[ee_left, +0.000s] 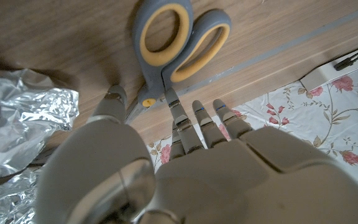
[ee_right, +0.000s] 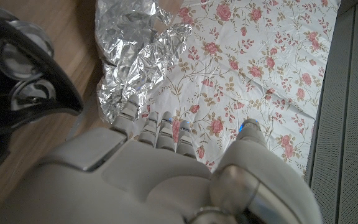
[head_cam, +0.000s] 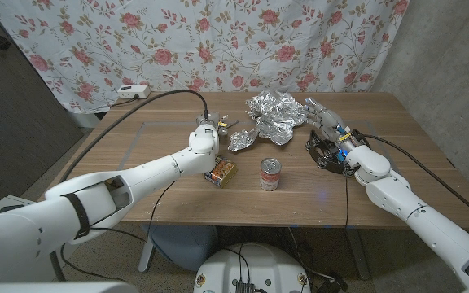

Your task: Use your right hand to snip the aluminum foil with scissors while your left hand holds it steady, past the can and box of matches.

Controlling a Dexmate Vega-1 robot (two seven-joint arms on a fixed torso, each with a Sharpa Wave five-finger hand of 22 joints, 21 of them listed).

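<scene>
Crumpled aluminum foil (head_cam: pixel 273 115) lies at the table's far middle. Grey scissors with yellow-lined handles (ee_left: pixel 179 43) lie left of it (head_cam: pixel 221 124). My left hand (head_cam: pixel 204 140) rests at the scissors, fingers apart; in the left wrist view its fingertips (ee_left: pixel 174 102) reach the pivot, the thumb on the other side of the blades, with nothing gripped. My right hand (head_cam: pixel 332 126) is at the foil's right edge, and its spread fingers (ee_right: pixel 143 124) point at the foil (ee_right: pixel 135 56). A red can (head_cam: pixel 270 173) and a matchbox (head_cam: pixel 221 172) stand nearer the front.
A black ring-shaped object with metal discs (head_cam: pixel 324 151) lies under my right wrist (ee_right: pixel 23 68). A white box (head_cam: pixel 133 91) with a cable sits at the back left corner. A floral cloth (head_cam: pixel 218 41) hangs behind the table.
</scene>
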